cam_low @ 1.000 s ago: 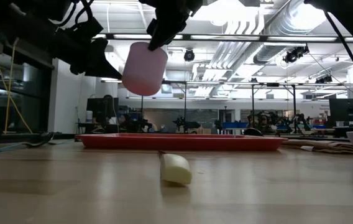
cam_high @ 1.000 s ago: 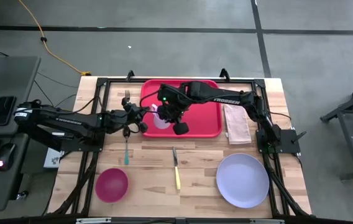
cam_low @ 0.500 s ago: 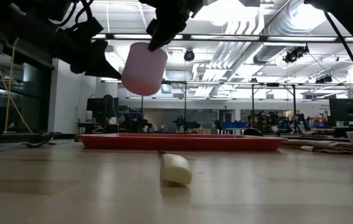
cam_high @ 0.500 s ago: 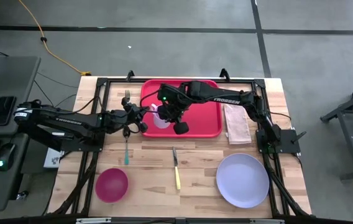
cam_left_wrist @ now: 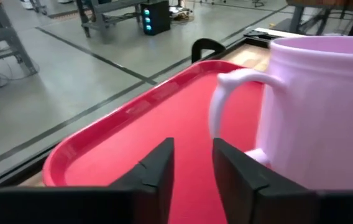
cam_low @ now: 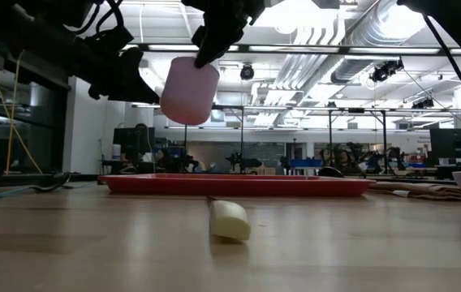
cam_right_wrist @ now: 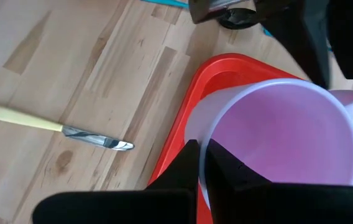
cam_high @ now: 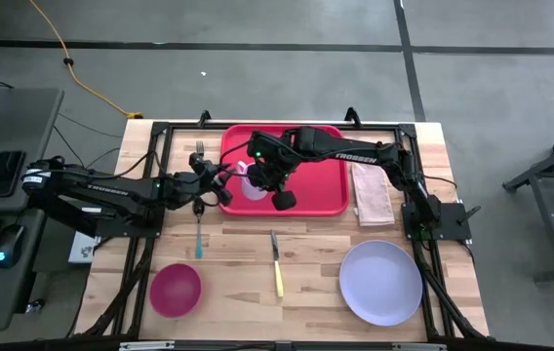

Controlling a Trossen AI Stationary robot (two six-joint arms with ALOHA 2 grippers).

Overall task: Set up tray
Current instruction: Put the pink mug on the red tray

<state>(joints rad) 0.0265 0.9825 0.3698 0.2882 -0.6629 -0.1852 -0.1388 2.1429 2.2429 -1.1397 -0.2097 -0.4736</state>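
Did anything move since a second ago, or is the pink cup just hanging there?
Only a little. The left pincer opened wider beside the pink cup. The right pincer still grips the cup's rim, holding it above the tray. Everything else stayed put.

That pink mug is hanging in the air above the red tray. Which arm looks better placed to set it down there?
The right arm. Its gripper already pinches the mug by the rim, held above the tray. The left gripper only hovers beside the mug's handle, holding nothing.
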